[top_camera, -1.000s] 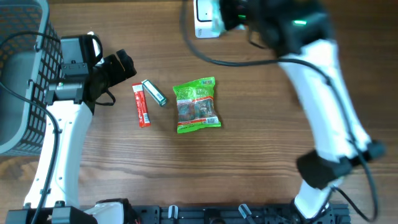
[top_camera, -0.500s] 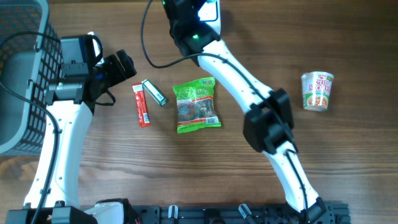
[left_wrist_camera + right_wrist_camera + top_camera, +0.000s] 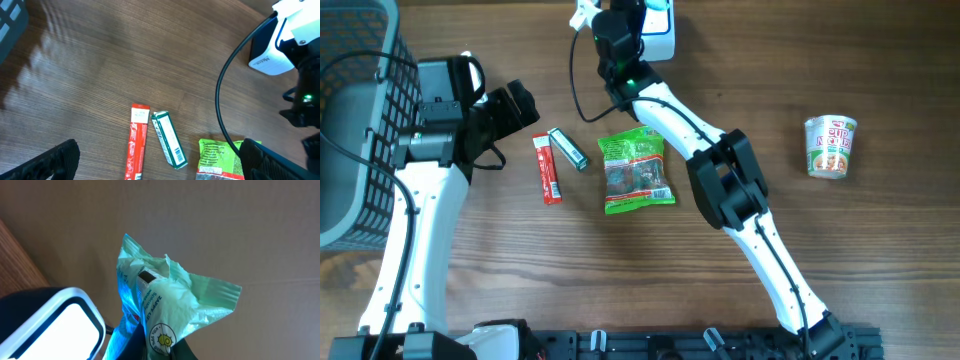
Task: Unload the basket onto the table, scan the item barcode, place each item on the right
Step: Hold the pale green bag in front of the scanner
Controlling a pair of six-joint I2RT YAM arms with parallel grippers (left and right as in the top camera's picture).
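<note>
Tabletop (image 3: pixel 880 280) is lying below the right pincer (image 3: pixel 598 16), clenching a packet (image 3: pixel 165 305) beside the scanner (image 3: pixel 50 325); the left pincer (image 3: pixel 512 122) is gaping. Its barcode is probably needing aiming scannerward.

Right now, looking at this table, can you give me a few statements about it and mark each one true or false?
1. The right gripper is shut on a pale green packet. True.
2. The cup noodles lies in the basket. False: it stands on the table, on the robot's right side.
3. The left gripper is open and holds nothing. True.
4. The red stick packet lies on top of the green snack bag. False: it lies on the table beside a small green-and-white box, apart from the bag.
</note>
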